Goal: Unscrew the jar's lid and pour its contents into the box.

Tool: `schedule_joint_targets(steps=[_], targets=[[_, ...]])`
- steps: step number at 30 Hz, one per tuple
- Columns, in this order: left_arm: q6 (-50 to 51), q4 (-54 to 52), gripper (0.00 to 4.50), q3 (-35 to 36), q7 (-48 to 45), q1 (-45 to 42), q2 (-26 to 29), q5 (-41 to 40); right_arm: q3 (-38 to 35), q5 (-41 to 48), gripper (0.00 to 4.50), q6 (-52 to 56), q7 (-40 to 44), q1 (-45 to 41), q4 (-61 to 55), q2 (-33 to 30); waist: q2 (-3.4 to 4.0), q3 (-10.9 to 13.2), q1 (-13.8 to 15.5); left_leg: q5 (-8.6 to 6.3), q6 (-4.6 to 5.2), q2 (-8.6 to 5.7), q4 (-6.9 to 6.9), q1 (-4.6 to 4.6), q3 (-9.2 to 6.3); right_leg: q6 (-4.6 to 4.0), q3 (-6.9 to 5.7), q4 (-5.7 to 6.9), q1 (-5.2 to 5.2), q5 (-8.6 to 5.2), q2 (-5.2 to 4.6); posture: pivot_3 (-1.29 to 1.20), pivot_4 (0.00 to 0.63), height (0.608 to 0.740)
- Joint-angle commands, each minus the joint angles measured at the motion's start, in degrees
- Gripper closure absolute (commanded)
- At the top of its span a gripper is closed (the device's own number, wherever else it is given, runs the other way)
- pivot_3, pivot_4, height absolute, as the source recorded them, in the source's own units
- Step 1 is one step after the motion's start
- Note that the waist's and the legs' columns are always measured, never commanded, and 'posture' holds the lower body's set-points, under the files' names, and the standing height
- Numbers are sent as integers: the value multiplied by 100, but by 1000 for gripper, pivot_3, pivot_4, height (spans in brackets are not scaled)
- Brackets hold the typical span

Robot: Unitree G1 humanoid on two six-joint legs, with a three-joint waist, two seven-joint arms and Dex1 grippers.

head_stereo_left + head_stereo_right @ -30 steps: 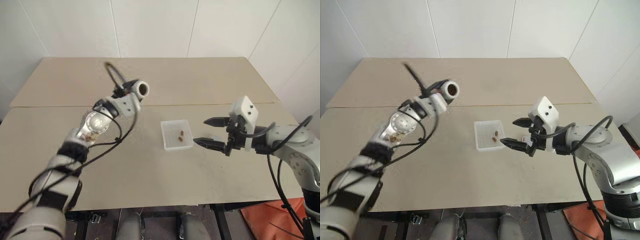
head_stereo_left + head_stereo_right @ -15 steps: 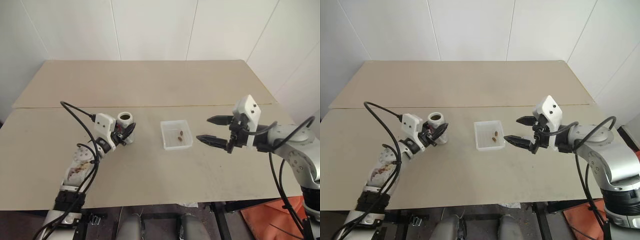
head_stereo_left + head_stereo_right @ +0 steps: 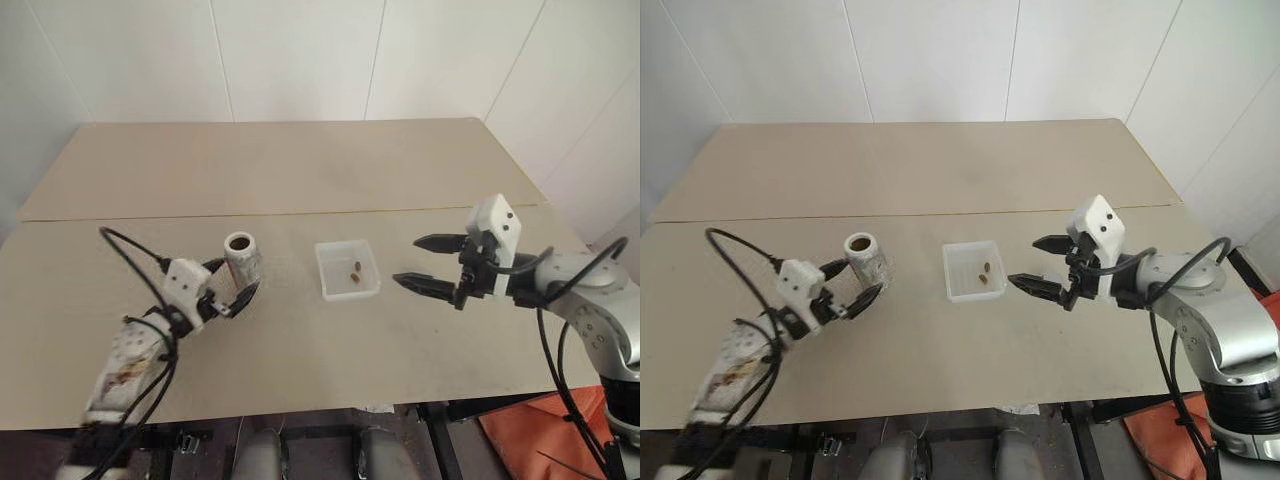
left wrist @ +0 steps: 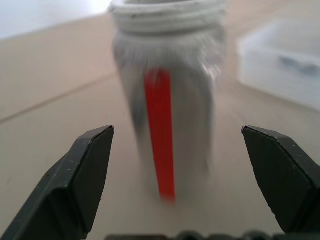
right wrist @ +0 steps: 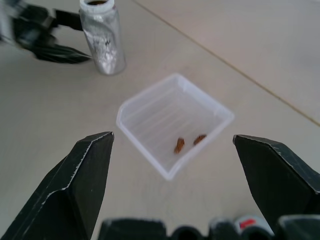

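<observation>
Filling the middle of the head views, a tan table [image 3: 330, 175] with a seam across it stands against white panelled walls. The jar [image 3: 241, 259] stands upright left of centre, lidless, the left gripper [image 3: 232, 292] spread wide just below it. The box [image 3: 346, 269] sits centre, holding the contents [image 3: 355, 269]; the right gripper [image 3: 427, 263] gapes at right.

Left wrist view: jar between parted fingers [image 4: 80, 180].

Right wrist view: box centre.

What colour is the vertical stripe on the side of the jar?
Red, on the jar's silvery side; it shows best in the left wrist view.
</observation>
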Motion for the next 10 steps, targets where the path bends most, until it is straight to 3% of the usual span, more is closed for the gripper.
schedule_joint_targets(steps=[1, 5, 10], targets=[[302, -768, 33, 912, -902, 540, 616, -776, -422, -61, 0, -343, 159, 234, 60, -149, 1, 1, 7, 0, 0, 0, -1, 1, 2, 0, 0, 0, -1, 0, -1, 0, 150, 740], [701, -851, 33, 1998, -1916, 941, 1220, -1704, -568, -140, 0, -613, 57, 588, -28, -37, 4, 2, 54, 0, -2, 8, -2, 8, 7, -24, -4, -2, 2, -15, 0, 0, 150, 740], [969, -905, 33, 2078, -2067, 648, 1270, -1977, -470, -245, 0, -679, 53, 808, -119, -103, 10, 6, 83, 1, -3, 9, -2, 23, 21, -39, 3, -1, 11, -30, 3, 0, 150, 740]])
